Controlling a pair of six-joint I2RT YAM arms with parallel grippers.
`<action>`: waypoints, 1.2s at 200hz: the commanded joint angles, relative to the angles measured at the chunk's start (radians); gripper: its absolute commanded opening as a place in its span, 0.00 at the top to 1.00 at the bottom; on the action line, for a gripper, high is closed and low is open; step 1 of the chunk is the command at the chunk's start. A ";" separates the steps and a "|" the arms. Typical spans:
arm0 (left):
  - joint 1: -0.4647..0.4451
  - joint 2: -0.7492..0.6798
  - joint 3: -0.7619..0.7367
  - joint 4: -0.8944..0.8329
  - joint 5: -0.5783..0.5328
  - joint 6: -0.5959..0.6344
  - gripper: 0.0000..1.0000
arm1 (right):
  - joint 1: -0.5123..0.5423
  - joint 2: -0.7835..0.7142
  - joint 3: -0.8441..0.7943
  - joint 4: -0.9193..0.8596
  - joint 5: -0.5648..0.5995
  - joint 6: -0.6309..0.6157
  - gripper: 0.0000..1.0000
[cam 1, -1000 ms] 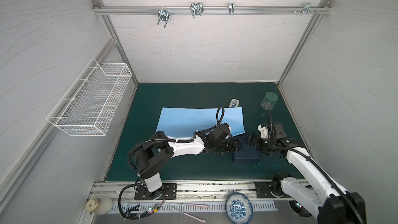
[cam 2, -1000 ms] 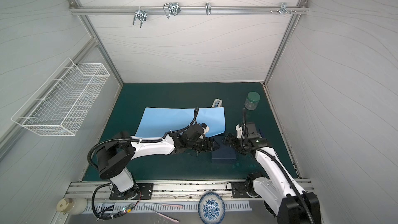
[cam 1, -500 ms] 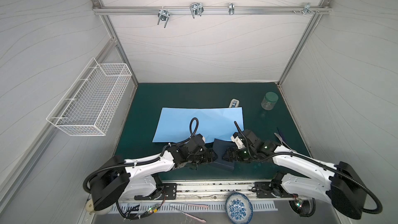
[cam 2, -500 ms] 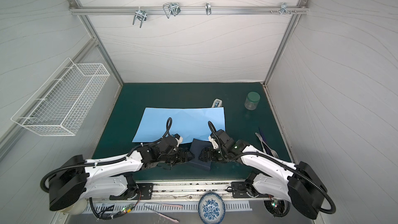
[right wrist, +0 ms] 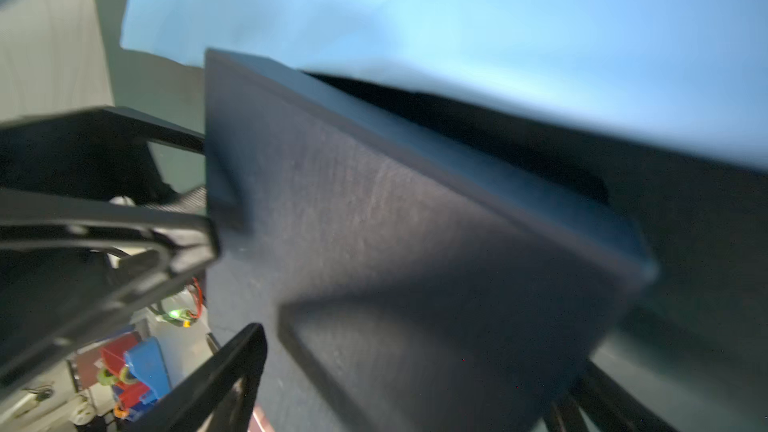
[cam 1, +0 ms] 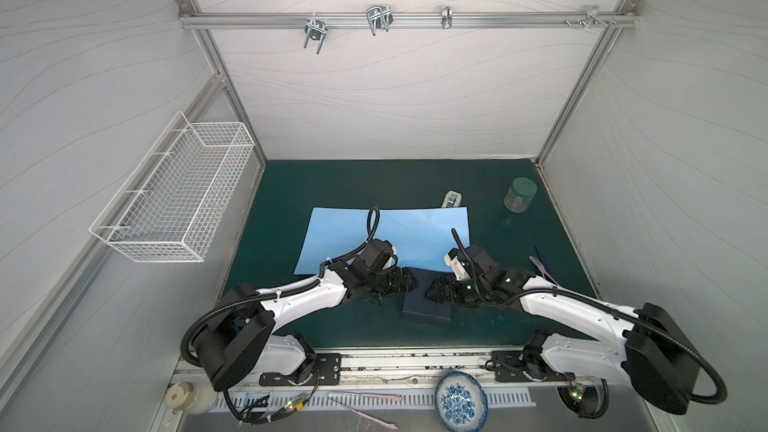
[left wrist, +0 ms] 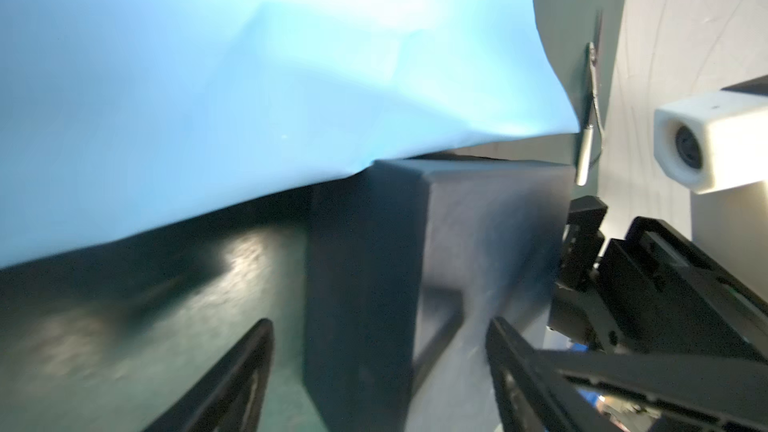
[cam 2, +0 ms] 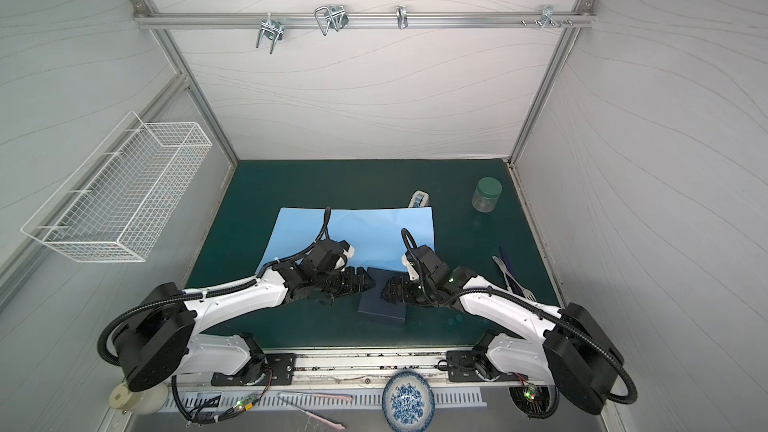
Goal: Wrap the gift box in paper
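The gift box lies on the surface, one corner touching the near edge of the paper. The left gripper and right gripper straddle it, spread wide (neither visibly clamping). It is probably light, stiff cardboard, best held by opposite side walls.

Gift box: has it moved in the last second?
Yes. The gift box has slid left. Judged against the paper, it sat at the near right corner, partly beyond it; now it lies wholly left of that corner.
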 commanded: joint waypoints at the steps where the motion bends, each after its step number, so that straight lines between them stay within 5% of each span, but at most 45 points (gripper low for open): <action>1: 0.003 0.020 -0.005 0.078 0.074 -0.014 0.22 | -0.003 0.009 -0.031 0.099 -0.037 0.056 0.02; 103: 0.002 -0.218 -0.155 0.058 0.036 -0.184 0.38 | 0.117 0.034 0.001 0.243 -0.019 0.140 0.14; 240: 0.106 -0.193 -0.009 -0.044 -0.016 -0.064 0.38 | 0.122 0.217 0.205 0.258 0.035 0.040 0.18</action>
